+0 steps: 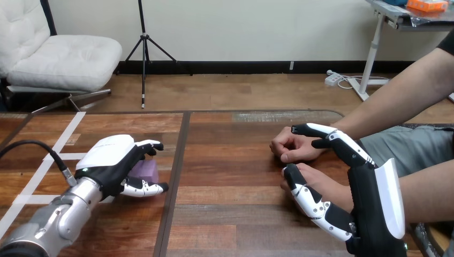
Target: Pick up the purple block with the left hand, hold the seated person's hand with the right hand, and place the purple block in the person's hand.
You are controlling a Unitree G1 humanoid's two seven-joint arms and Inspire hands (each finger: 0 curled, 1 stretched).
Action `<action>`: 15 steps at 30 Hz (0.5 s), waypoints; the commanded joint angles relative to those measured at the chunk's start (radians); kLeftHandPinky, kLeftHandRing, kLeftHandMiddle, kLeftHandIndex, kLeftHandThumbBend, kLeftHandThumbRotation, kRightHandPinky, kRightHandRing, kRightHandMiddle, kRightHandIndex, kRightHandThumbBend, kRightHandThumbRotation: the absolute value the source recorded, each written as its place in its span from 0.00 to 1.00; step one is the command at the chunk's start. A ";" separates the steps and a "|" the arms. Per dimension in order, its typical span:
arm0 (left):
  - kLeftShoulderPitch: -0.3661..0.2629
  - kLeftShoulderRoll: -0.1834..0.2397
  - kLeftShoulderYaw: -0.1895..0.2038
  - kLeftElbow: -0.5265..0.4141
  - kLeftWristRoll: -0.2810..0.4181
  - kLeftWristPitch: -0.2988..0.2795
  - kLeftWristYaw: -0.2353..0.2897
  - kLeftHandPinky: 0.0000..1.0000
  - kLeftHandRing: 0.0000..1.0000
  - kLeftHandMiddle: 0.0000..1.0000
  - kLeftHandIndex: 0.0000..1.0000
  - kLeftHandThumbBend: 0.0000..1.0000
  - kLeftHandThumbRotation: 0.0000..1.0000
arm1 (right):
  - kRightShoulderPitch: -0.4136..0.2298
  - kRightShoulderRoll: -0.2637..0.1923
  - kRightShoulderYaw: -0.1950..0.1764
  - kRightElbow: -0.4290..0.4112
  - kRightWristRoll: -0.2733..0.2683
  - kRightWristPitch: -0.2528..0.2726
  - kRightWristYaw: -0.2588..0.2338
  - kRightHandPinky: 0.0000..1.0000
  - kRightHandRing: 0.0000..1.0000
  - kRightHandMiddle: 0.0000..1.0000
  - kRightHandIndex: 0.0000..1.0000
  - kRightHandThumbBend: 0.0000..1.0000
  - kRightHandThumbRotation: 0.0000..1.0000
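My left hand curling round purple block, toward table left edge. Judging it light, rigid, slick: squeezing opposite flat faces. My right hand spread beside person's hand.

Left hand curled round purple block on counter. Right hand spread, fingers partly bent; the person's nearer hand lies between its thumb and fingers.
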 commanded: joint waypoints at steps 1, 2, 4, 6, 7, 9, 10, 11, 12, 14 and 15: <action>-0.073 -0.014 0.017 0.016 -0.029 -0.016 0.029 0.59 0.68 0.72 0.74 0.52 0.23 | -0.023 -0.008 -0.012 -0.054 0.012 0.001 0.000 0.65 0.73 0.72 0.69 0.42 0.43; -0.073 -0.016 0.019 0.018 -0.033 -0.017 0.029 0.56 0.64 0.69 0.72 0.51 0.20 | -0.023 -0.009 -0.013 -0.054 0.011 0.001 -0.001 0.65 0.73 0.72 0.69 0.42 0.44; -0.072 -0.018 0.022 0.021 -0.038 -0.020 0.032 0.54 0.61 0.67 0.70 0.50 0.18 | -0.023 -0.009 -0.013 -0.055 0.009 0.001 -0.002 0.65 0.73 0.72 0.69 0.42 0.44; -0.072 -0.020 0.023 0.023 -0.041 -0.022 0.036 0.51 0.58 0.64 0.67 0.50 0.16 | -0.023 -0.009 -0.014 -0.055 0.007 0.001 -0.003 0.65 0.73 0.72 0.69 0.42 0.44; -0.071 -0.021 0.024 0.024 -0.045 -0.021 0.038 0.50 0.56 0.63 0.67 0.50 0.16 | -0.023 -0.009 -0.014 -0.056 0.008 0.002 -0.002 0.65 0.73 0.72 0.69 0.42 0.44; -0.071 -0.023 0.025 0.026 -0.049 -0.019 0.040 0.48 0.54 0.61 0.64 0.50 0.14 | -0.023 -0.009 -0.014 -0.056 0.009 0.003 -0.001 0.65 0.73 0.71 0.69 0.42 0.44; -0.071 -0.025 0.027 0.027 -0.052 -0.016 0.041 0.47 0.53 0.60 0.63 0.50 0.14 | -0.023 -0.010 -0.015 -0.056 0.010 0.002 0.000 0.65 0.73 0.71 0.69 0.42 0.44; -0.071 -0.026 0.027 0.027 -0.053 -0.014 0.043 0.46 0.51 0.58 0.61 0.50 0.13 | -0.023 -0.011 -0.015 -0.056 0.010 0.002 0.000 0.65 0.73 0.71 0.69 0.41 0.45; -0.071 -0.027 0.027 0.028 -0.055 -0.013 0.043 0.45 0.50 0.57 0.60 0.50 0.12 | -0.024 -0.012 -0.015 -0.056 0.010 0.001 0.001 0.65 0.73 0.71 0.69 0.41 0.45; -0.070 -0.029 0.027 0.028 -0.060 -0.007 0.046 0.45 0.49 0.56 0.59 0.50 0.11 | -0.024 -0.013 -0.015 -0.055 0.011 0.000 0.001 0.65 0.73 0.71 0.69 0.41 0.45; -0.070 -0.029 0.026 0.028 -0.062 -0.005 0.047 0.45 0.49 0.55 0.58 0.50 0.11 | -0.025 -0.014 -0.015 -0.055 0.011 0.000 0.002 0.65 0.73 0.71 0.69 0.41 0.45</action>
